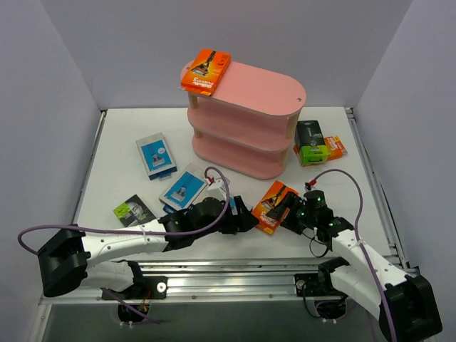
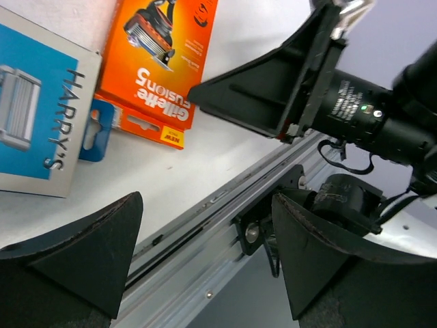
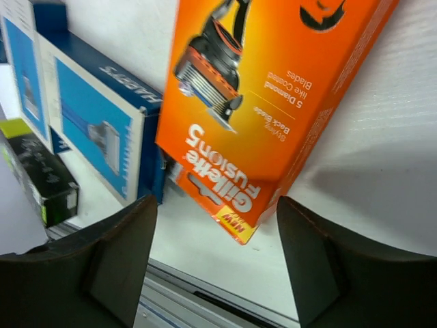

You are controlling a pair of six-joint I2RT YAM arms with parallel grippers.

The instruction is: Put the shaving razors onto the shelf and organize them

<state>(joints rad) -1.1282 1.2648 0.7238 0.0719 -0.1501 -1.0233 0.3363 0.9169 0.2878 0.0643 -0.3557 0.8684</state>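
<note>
Right fingers (image 3: 113, 270) stand parted on either side of the near corner of the orange Gillette Fusion5 pack (image 3: 273, 102) and touch nothing. We judge them just opened to let go of it, not gripping it. That pack lies on the white surface (image 1: 121, 139) just in front of the pink shelf (image 1: 263, 89), between the two arms, and is probably the next to go up. A second orange pack (image 1: 205, 71) already sits on the top board, overhanging its left end, which suggests the orange ones are being gathered there. Left fingers (image 2: 82, 253) are spread wide and empty above the front rail (image 2: 205, 205), seemingly out of the way.

A blue-and-white Harry's pack (image 1: 184, 189) lies just left of the arms' meeting point, with another Harry's pack (image 1: 157, 155) farther back and a black-and-lime pack (image 1: 133, 210) nearer the left edge. Right of the shelf, a black-and-green pack (image 1: 311, 139) covers part of a third orange pack (image 1: 336, 147).

The right wrist view cuts off the Fusion5 pack's far end. A shadow along one edge hints that it is tipped, but we cannot tell. From above, both sets of fingers can be seen. The top board also shades the lower boards, so we cannot see whether anything rests there.
</note>
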